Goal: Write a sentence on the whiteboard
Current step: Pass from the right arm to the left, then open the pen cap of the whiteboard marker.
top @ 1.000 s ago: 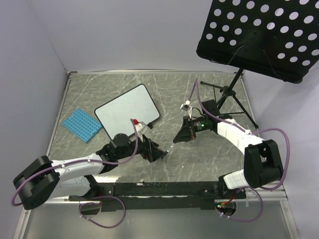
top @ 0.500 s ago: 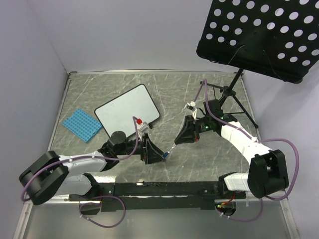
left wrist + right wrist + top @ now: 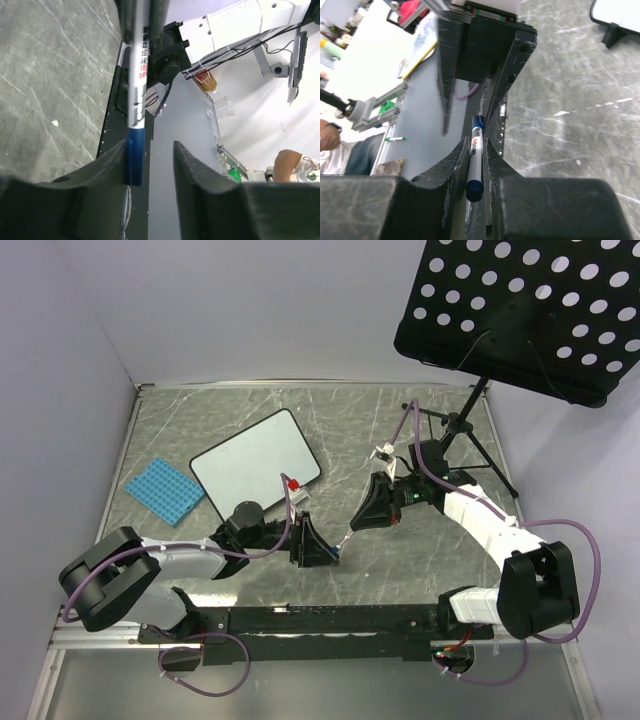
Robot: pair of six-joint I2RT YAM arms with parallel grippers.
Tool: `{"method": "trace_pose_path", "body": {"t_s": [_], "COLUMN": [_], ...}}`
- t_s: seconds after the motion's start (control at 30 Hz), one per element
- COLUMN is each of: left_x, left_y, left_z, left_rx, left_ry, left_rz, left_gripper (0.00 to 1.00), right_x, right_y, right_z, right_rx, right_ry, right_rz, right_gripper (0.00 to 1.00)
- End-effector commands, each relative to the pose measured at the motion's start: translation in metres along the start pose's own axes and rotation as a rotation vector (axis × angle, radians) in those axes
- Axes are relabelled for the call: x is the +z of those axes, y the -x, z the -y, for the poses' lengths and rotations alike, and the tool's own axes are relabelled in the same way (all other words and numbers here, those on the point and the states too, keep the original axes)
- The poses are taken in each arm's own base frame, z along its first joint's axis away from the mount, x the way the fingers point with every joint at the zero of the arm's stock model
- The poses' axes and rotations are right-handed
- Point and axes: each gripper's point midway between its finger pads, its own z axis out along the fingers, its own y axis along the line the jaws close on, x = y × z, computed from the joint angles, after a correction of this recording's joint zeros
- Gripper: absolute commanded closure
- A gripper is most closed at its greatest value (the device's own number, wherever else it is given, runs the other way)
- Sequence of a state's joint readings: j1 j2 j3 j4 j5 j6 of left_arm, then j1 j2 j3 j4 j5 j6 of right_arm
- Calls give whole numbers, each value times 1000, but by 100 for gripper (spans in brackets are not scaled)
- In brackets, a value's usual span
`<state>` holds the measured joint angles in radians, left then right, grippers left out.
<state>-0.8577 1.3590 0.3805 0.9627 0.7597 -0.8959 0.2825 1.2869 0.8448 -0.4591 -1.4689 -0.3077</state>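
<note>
Top external, whiteboard (image 3: 255, 460) blank, right fingers (image 3: 496, 165) pinching marker (image 3: 475, 160)

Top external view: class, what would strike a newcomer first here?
The two arms meeting mid-table over a marker: the right jaws clamp its barrel, the left jaws stand open around its blue cap. Beyond the left arm lies the blank whiteboard, and a perforated black music stand looms top right.

Bright, even overhead light here, just soft shadows under my arms (image 3: 180, 562). The whiteboard (image 3: 256, 458) shows a mild sheen, no real glare. Wrist cams: my fingers (image 3: 210, 200) are blurry up close, marker (image 3: 137, 100) sharper, background blown out white.
</note>
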Motion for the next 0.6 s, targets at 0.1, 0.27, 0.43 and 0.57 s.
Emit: {"method": "trace_pose_path", "body": {"t_s": [0.1, 0.27, 0.43, 0.57], "left_x": [10, 11, -2, -4], "left_y": [16, 18, 18, 18], "left_z": [22, 10, -10, -8], "left_rx": [67, 114, 245, 279], "left_ry": [-104, -35, 177, 182], "left_rz": [-4, -24, -131, -185], "left_gripper": [87, 99, 99, 99], "right_x": [-2, -3, -5, -4], "right_y": [7, 2, 3, 7], "right_z": [-7, -9, -13, -13], "right_rx": [-99, -113, -118, -62], "right_ry": [36, 8, -8, 19], "right_rz": [18, -6, -35, -22], "right_gripper": [91, 44, 8, 7]}}
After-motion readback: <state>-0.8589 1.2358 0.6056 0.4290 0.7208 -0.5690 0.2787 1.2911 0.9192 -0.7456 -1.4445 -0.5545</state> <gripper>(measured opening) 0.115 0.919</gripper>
